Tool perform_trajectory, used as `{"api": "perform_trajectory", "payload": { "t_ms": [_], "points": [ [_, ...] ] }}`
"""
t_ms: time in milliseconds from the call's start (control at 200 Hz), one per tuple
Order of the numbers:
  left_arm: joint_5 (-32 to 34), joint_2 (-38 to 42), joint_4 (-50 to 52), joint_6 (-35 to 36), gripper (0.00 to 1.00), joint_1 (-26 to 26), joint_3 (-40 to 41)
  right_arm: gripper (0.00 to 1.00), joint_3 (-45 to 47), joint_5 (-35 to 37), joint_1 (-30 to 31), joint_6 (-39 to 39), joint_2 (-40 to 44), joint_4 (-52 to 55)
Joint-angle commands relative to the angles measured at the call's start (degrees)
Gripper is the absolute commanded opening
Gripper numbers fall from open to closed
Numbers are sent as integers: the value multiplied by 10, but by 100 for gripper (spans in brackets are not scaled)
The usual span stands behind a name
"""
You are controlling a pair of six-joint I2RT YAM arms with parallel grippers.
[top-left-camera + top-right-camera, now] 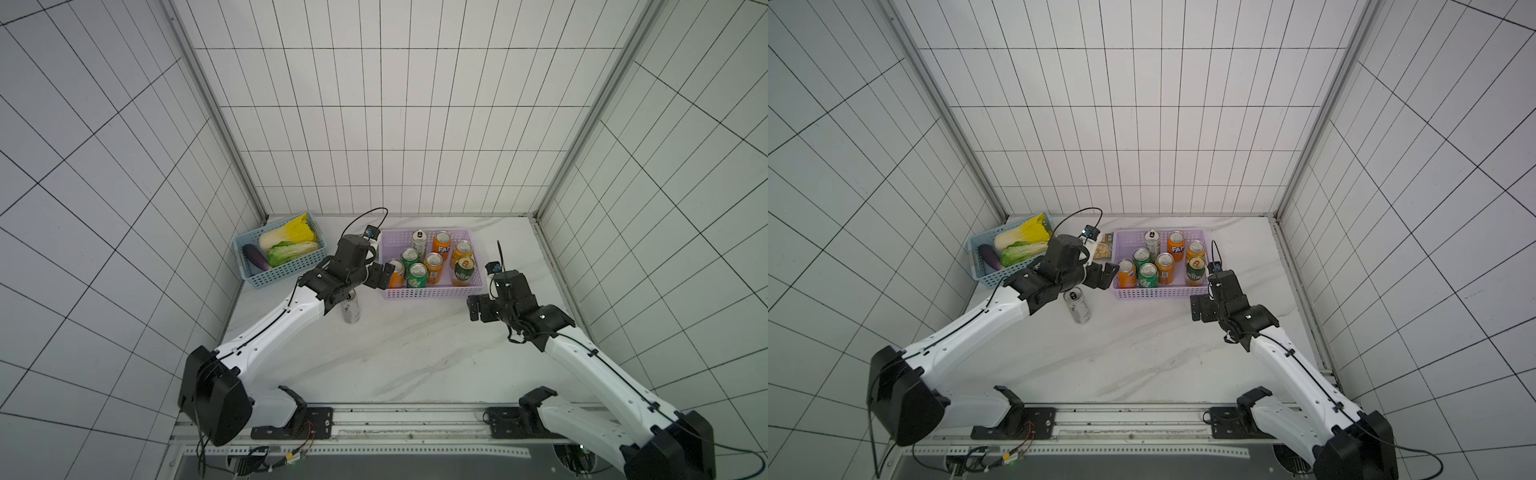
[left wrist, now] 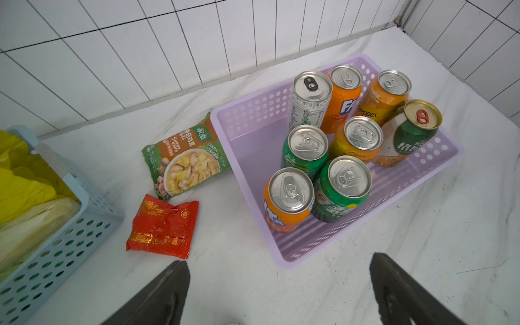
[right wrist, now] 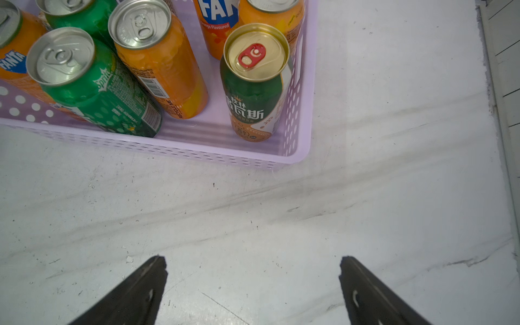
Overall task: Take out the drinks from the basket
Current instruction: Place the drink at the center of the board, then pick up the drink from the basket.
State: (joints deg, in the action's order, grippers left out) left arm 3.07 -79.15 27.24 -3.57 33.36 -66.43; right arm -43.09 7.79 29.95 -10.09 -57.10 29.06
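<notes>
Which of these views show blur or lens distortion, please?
In both top views the lens bends the wall tiles, and the lighting is flat; in the left wrist view the drinks are sharp but the left claw is blurred; in the right wrist view the right claw is soft too.

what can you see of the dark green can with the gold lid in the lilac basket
The dark green can is metal, with a gold lid and a flat red pull tab, so it looks unopened. Its body is dark green with white lettering, turning orange and white near the base. It stands upright on the floor of the lilac basket, close by its side wall on the robot's right. An orange can stands behind it; whether they touch is unclear.
</notes>
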Motion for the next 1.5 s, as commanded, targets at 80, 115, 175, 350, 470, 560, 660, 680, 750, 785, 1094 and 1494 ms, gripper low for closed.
{"api": "perform_trajectory", "payload": {
  "t_ms": [80,115,175,350,470,560,660,680,750,785,1094,1494],
  "points": [
    [-41,-85,5,54,98,5,-63,99,-17,0,-7,-3,23,15],
    [-41,-100,6,58,98,5,-72,99,-15,1,-7,-5,26,16],
    [-41,-122,7,64,98,5,-88,100,-12,2,-8,-5,31,19],
    [-20,-178,29,77,95,5,-127,100,-11,11,-9,-6,47,31],
    [-13,-219,54,72,92,5,-157,100,-9,18,-10,-5,54,32],
    [-12,-254,80,68,88,5,-185,100,-9,17,-11,-6,53,32],
    [4,-282,89,61,84,5,-203,100,-9,16,-11,-7,52,33],
    [6,-286,89,60,84,5,-206,100,-8,17,-12,-6,52,33],
    [6,-298,89,60,84,5,-212,100,-8,17,-12,-7,52,34],
    [4,-305,89,60,84,5,-215,100,-9,17,-12,-7,53,34],
    [-3,-353,91,62,82,5,-238,100,-8,16,-13,-7,51,34],
    [3,-350,101,55,66,5,-243,100,-9,17,-14,-8,45,32]
  ]
}}
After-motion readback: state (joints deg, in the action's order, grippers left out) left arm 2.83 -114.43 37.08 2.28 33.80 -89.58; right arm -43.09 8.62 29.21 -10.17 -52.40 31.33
